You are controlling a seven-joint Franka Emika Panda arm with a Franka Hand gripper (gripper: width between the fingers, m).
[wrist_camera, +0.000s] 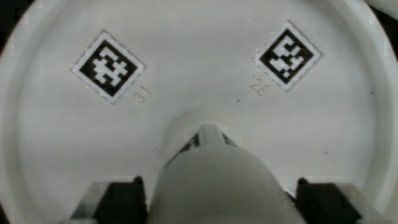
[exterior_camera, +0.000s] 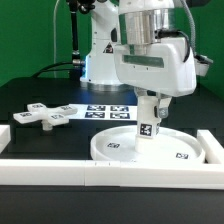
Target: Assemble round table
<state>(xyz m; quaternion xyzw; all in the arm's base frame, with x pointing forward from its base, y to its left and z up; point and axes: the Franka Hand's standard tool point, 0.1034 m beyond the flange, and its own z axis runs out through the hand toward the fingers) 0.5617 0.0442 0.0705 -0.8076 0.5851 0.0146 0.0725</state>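
Centrally, leg (exterior_camera: pixel 147 128) in gripper (exterior_camera: pixel 149 106) over disc (exterior_camera: pixel 170 138)

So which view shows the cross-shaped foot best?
The exterior view: the cross-shaped foot lies whole on the table, at that view's left, apart from the disc. The wrist view shows none of it, only the disc and leg.

No text or brand can be read; only b/w square tags (wrist_camera: pixel 111 67) are seen on disc (wrist_camera: pixel 199 112), leg (exterior_camera: pixel 147 122), foot (exterior_camera: pixel 45 115), marker board (exterior_camera: pixel 108 110) (patterns, no letters), with small nos. by those on the disc.
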